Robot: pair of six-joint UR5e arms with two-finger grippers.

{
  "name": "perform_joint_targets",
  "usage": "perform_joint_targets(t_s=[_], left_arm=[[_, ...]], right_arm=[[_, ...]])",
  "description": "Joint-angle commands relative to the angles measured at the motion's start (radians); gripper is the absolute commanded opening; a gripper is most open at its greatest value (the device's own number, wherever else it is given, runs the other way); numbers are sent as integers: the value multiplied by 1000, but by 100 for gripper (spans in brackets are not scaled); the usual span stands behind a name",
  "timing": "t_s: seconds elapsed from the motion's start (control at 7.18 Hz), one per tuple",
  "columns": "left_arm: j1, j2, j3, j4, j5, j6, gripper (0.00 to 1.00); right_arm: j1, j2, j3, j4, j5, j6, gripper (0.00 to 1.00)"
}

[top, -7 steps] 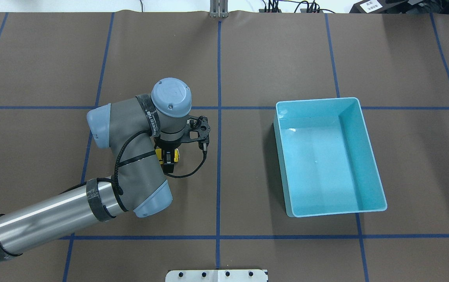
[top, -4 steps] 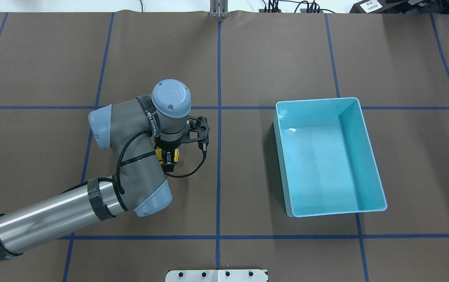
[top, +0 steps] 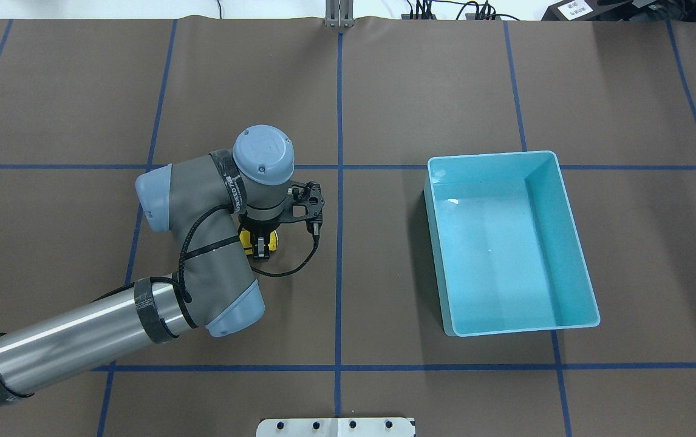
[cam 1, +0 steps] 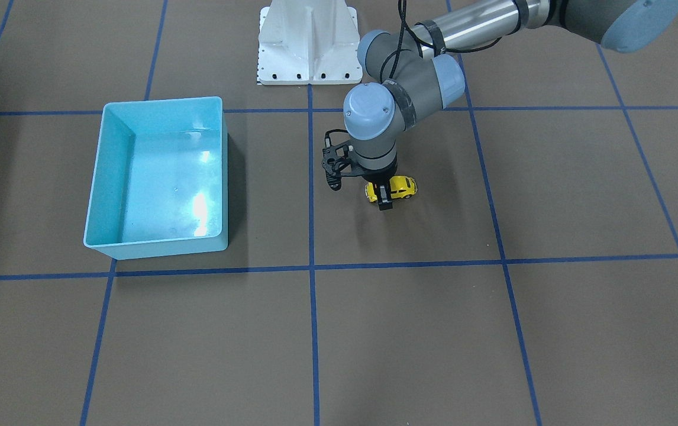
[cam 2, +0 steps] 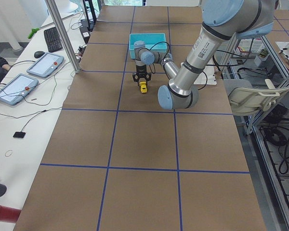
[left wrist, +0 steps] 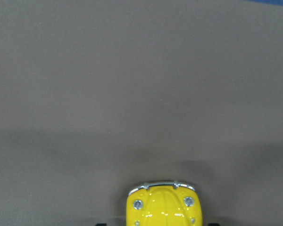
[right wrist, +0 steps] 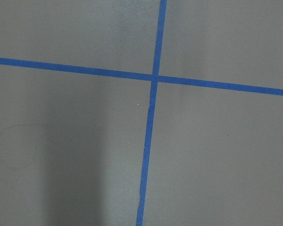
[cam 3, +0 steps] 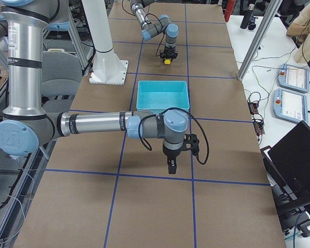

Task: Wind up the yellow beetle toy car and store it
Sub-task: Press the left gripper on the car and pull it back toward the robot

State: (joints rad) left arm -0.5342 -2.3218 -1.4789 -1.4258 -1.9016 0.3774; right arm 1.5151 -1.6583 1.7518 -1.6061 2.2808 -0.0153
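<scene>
Fingers of the left gripper close on the flanks of the yellow beetle toy car. The car is wheels down at the brown tabletop, well apart from the light blue bin to its right. The right gripper hangs over the tabletop right of the bin; whether its fingers are wide or narrow cannot be told.

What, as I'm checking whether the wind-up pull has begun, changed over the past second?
Very little. The left gripper, still closing around the toy car, edged slightly toward the robot's left, but the car stayed put. Nothing was newly taken hold of or let go. The blue bin stayed where it was, with nothing in it.
</scene>
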Motion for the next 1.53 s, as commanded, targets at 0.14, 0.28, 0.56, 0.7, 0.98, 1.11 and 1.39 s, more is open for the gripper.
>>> perform_joint_targets(t_s=[0.14, 0.28, 0.56, 0.7, 0.98, 1.11, 1.39], left_arm=[[-3, 37, -52, -16, -5, 14, 4], [-3, 85, -123, -16, -5, 14, 0], [-4, 130, -196, -16, -7, 15, 0], [-4, 136, -199, -40, -5, 17, 0], [-4, 191, -199, -172, -8, 18, 0], [-4, 191, -198, -174, -8, 18, 0], [-4, 193, -190, -194, -22, 73, 0]], right_arm=[[-1, 2, -11, 0, 0, 0, 100], [-1, 5, -11, 0, 0, 0, 100], [-1, 5, -11, 0, 2, -3, 100], [0, 5, -11, 0, 2, -3, 100], [-1, 6, -3, 0, 5, -3, 100], [-1, 6, -5, 0, 5, -3, 100], [0, 6, -8, 0, 5, -3, 100]])
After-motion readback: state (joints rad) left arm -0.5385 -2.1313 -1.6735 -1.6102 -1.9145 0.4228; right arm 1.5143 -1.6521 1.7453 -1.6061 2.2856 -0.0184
